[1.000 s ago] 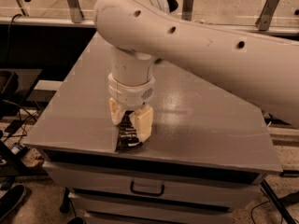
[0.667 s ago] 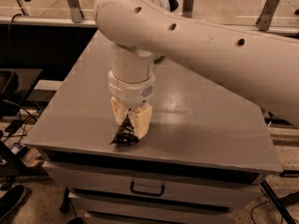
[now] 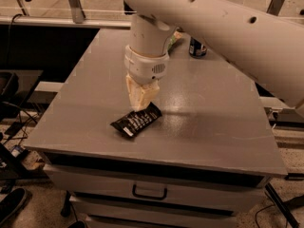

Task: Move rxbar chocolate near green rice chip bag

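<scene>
The rxbar chocolate (image 3: 136, 120), a flat black wrapper with white text, hangs tilted at the tips of my gripper (image 3: 141, 103) over the front-left part of the grey table (image 3: 213, 122). The cream fingers are pressed together on the bar's upper right end. The green rice chip bag (image 3: 175, 38) shows only as a light-green sliver at the back of the table, mostly hidden behind my wrist. My white arm crosses the view from the upper right.
A dark soda can (image 3: 197, 47) stands at the back of the table, right of the green bag. The table's front edge has a drawer with a handle (image 3: 149, 193) below it. Cables and chair legs lie on the floor to the left.
The gripper has closed on the bar and moved it up and away from the table's front edge, toward the back.
</scene>
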Motion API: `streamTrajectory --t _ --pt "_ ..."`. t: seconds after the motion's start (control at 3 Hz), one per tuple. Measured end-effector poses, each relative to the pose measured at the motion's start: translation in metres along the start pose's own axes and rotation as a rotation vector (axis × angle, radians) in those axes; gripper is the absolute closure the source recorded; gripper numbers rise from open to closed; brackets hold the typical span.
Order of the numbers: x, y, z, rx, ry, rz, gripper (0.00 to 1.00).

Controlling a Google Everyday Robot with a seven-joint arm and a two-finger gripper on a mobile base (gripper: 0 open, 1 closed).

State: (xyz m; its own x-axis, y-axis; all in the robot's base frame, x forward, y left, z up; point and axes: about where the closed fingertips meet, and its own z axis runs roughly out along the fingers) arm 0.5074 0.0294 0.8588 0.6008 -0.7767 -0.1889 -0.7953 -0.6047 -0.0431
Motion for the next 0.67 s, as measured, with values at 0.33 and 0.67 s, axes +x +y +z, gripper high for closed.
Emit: streamTrajectory --t 0.33,0.67 --pt "0.056 -0.036 -0.025 0.076 0.014 0.170 1.00" --pt "0.105 -0.069 -0.046 0.152 0.038 0.287 1.00"
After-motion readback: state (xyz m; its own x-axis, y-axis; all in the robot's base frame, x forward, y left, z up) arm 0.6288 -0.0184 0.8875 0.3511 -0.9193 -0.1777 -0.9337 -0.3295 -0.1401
